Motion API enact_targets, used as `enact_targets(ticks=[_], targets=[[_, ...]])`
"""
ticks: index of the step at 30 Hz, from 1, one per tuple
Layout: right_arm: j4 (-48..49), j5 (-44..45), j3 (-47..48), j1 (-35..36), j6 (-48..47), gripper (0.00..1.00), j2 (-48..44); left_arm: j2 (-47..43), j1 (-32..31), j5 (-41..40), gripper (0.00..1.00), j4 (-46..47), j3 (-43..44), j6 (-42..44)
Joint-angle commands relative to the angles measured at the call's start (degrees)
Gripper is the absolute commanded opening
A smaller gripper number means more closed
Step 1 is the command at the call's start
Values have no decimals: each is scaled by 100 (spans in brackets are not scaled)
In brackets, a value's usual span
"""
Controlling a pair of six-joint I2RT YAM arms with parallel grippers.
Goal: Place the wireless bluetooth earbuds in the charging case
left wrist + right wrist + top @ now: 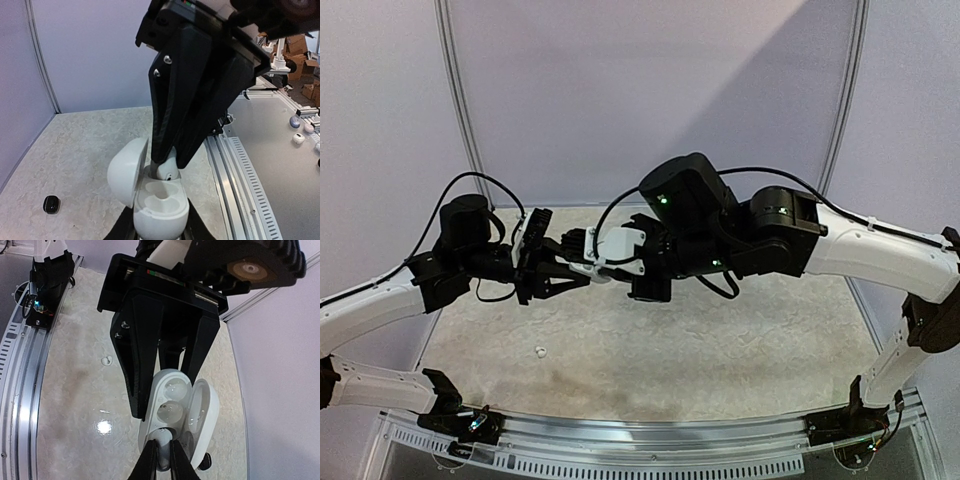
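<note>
My left gripper (159, 232) is shut on the white charging case (160, 210), held up over the table with its lid (127, 172) swung open. In the right wrist view the case (172, 390) shows two empty round wells. My right gripper (164, 450) comes at it from the opposite side, its narrow jaws shut on a white earbud (164, 440). This earbud (170, 170) sits at the case's end slot, touching the rim. From above, both grippers meet at the case (592, 270). A black case (51, 204) and a white earbud (539, 351) lie loose on the table.
The marbled tabletop (720, 340) is bounded by grey wall panels and a slotted metal rail (240, 175) at the near edge. Beyond the rail, on a grey surface, lie small pebble-shaped cases (298, 138). The black case (205, 461) lies below the open lid.
</note>
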Motion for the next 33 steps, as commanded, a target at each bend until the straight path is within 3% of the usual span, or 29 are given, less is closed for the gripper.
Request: enact_targets(ticks=[1, 14, 25, 33], targets=[[-81, 495, 5, -76, 20, 10, 298, -108, -118, 657, 0, 682, 32, 11], [-120, 649, 78, -230, 222, 9, 312, -163, -135, 651, 0, 709, -4, -85], [-105, 550, 146, -230, 241, 18, 376, -188, -135, 618, 0, 778, -40, -202], [-145, 216, 165, -233, 341, 26, 295, -177, -135, 404, 0, 1125, -169, -1068]])
